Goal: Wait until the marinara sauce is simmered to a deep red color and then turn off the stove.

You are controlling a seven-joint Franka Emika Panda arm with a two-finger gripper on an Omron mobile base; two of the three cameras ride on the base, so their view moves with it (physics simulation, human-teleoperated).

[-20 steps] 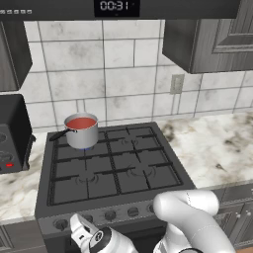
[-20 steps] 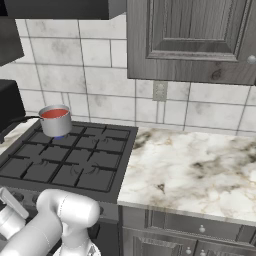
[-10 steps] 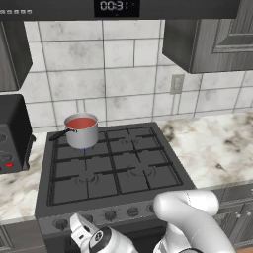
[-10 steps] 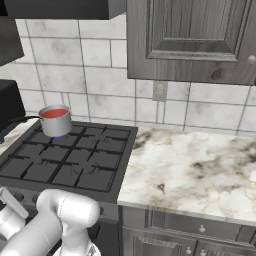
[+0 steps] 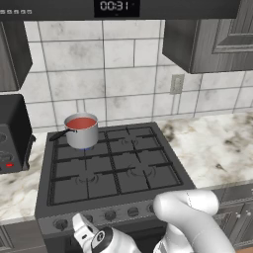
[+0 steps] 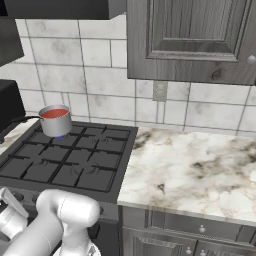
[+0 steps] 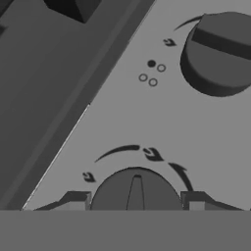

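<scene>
On the stove's (image 5: 113,168) back-left burner, red marinara sauce (image 5: 80,122); gripper (image 7: 136,198) clamps a front knob (image 7: 135,190).

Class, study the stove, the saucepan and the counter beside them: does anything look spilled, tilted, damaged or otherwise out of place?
Nothing stands out. The small steel saucepan sits upright on the back-left burner of the dark grey gas range, its smooth red sauce contained inside the rim. The marble counter shows no spill.

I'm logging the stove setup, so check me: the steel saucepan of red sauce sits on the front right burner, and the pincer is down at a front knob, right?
Not quite. The saucepan of marinara sauce sits on the back left burner of the stove, as the left base view shows. The rest holds: in the hand view the pincer is at a front knob.
</scene>
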